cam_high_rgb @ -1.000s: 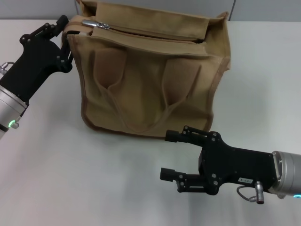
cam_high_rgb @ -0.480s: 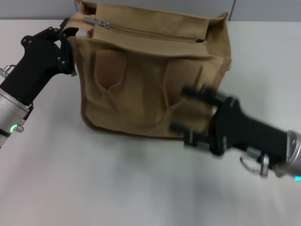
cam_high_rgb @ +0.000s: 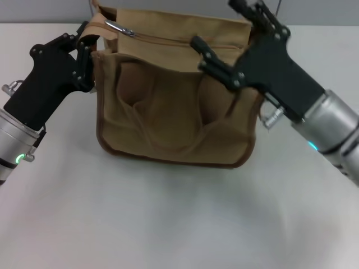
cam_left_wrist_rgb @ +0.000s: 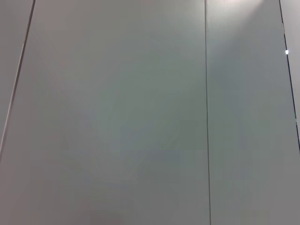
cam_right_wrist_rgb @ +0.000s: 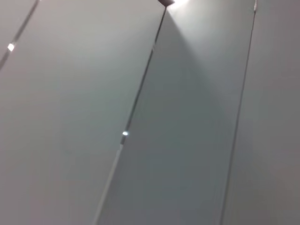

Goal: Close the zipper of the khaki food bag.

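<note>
The khaki food bag [cam_high_rgb: 168,112] stands upright in the middle of the table in the head view, front pocket and looped handles facing me. The zipper [cam_high_rgb: 179,40] runs along its top, with the silver pull tab [cam_high_rgb: 119,28] near the left end. My left gripper [cam_high_rgb: 84,47] is at the bag's top left corner, shut on the brown-trimmed edge there. My right gripper [cam_high_rgb: 214,22] is open and empty, held over the right part of the bag's top, with one finger [cam_high_rgb: 216,61] in front of the bag's upper front. The wrist views show neither bag nor grippers.
The white table [cam_high_rgb: 140,213] stretches bare in front of the bag and to both sides. A grey wall runs behind the bag. Both wrist views show only grey panels with seams [cam_left_wrist_rgb: 206,112] [cam_right_wrist_rgb: 136,103].
My right gripper has swung from low in front of the bag up over its right top, still open. My left gripper has shifted slightly right and down with the bag's corner.
</note>
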You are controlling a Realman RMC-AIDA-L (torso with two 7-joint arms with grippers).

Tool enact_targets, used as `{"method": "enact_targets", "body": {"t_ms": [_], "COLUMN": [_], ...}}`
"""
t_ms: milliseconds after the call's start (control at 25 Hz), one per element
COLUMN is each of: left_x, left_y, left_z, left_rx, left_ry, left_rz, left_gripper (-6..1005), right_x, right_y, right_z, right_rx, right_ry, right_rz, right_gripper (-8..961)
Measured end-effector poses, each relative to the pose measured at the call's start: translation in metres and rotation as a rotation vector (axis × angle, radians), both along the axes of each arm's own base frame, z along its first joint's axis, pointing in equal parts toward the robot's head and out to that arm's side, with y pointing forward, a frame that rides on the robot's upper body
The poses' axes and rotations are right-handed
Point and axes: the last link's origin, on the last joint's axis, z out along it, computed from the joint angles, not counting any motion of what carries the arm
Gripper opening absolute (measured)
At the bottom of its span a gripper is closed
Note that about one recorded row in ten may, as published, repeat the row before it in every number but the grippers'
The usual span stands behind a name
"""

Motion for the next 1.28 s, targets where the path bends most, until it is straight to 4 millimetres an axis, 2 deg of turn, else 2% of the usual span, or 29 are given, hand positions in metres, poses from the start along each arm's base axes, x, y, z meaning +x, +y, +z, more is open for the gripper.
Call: {"method": "enact_targets", "body": {"t_ms": [120,200,400,560,760,1280], "left_x": [0.0,0.001,0.005,0.01,0.016,0.028], "left_y": [-0.002,-0.002,-0.001,0.0,0.0,0.001], "left_z": [0.0,0.0,-0.001,-0.003,-0.004,-0.006], "left_rx": [-0.014,-0.018,-0.031,-0.041,-0.05,-0.081], "left_ry": [-0.021,-0.029,-0.042,-0.05,-0.062,-0.08], "left_rz": [0.0,-0.002,-0.022,-0.036,-0.065,-0.13], "left_gripper": [21,21,21,21,21,21], "right_x": [-0.018,-0.024,-0.031,-0.042,-0.044,-0.048], "right_y": [0.016,0.019,0.019,0.014,0.02,0.02], "right_z": [-0.004,-0.007,-0.017,-0.036,-0.049,-0.055], "right_rx": [0.115,0.127,0.1,0.064,0.057,0.043], "right_ry": [-0.058,-0.067,-0.083,-0.134,-0.222,-0.267], "right_rz": [0.012,0.005,-0.005,-0.011,-0.043,-0.011], "right_gripper": [819,819,819,820,820,820]}}
